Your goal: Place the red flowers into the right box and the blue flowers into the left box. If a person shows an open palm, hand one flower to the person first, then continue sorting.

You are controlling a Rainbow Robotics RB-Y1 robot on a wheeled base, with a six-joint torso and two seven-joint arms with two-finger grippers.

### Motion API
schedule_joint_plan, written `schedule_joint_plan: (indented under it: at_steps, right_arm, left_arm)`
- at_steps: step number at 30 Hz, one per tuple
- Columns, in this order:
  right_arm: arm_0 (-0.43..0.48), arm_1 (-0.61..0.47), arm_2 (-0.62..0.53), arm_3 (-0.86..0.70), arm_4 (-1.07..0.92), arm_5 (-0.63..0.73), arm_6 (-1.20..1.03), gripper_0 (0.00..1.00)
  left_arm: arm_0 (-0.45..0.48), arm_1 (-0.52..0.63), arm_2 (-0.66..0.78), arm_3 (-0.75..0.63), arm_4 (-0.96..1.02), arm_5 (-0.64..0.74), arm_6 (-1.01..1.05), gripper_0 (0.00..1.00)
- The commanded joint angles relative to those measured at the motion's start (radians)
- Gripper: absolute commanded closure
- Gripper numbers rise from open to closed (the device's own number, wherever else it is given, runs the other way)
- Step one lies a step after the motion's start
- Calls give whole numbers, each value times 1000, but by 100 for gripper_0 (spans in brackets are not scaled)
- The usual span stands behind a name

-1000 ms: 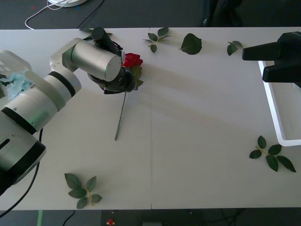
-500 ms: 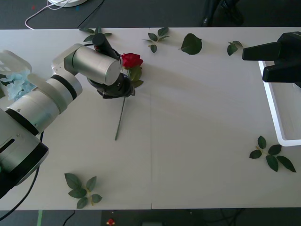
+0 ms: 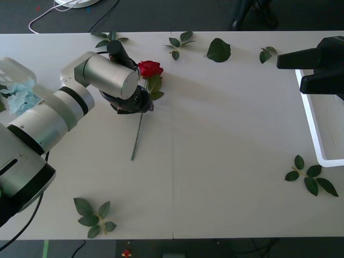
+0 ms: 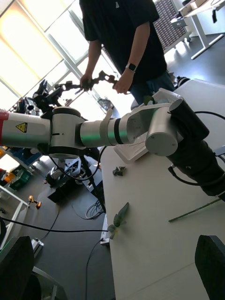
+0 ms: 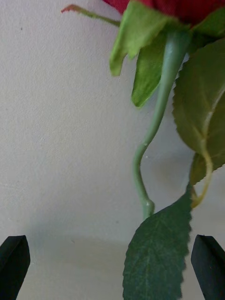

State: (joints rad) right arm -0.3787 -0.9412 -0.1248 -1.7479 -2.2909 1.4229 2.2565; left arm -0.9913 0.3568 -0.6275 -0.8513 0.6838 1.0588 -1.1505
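Between our left jaws (image 5: 112, 267), which stand spread wide with one black fingertip at each lower corner of the left wrist view, lie the thin green stem and a dark serrated leaf of the artificial red rose (image 5: 159, 98). Nothing is pinched yet: both fingertips are clear of the stem, one on each side of it. From the jaws the stem runs onward to the tight red bloom, so the flower's long axis points straight away from the wrist and the fingers would close across it, just below the bloom.

In the front view the left gripper (image 3: 131, 102) sits low over the white table (image 3: 226, 134) at the rose (image 3: 150, 68), whose bare stem trails back toward us from under the wrist. The left arm is plainly the nearer one. We judge the next move to be a simple closing on the stem, though the leaf may get caught in the pinch.

Our right jaws (image 4: 112, 267) are also spread, empty, parked over the white shallow rimmed tray (image 3: 312, 123) at the table's right edge, well apart from the rose. That tray is the rose's destination.
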Motion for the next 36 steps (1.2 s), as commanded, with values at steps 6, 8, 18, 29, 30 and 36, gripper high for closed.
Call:
schedule_joint_plan:
  at_steps: [6,8,18,29,30,36]
  right_arm:
    - [9,-24,-13,-27,-13,-2,-25,0]
    - [9,-24,-13,-27,-13,-2,-25,0]
    - [9,-24,-13,-27,-13,-2,-25,0]
    - [9,-24,-13,-27,-13,-2,-25,0]
    - [9,-24,-13,-27,-13,-2,-25,0]
    - [9,-24,-13,-27,-13,-2,-25,0]
  left_arm:
    - [13,7,-61,-8,-29,-22,-40,0]
    - [14,7,-63,-8,-35,-25,-41,0]
    - [14,8,-70,-8,-75,-25,-54,100]
    - [14,14,-69,-8,-73,-60,-49,100]
    - [14,16,-69,-8,-72,-65,-48,100]
    - [11,44,-57,-9,-72,-115,-48,100]
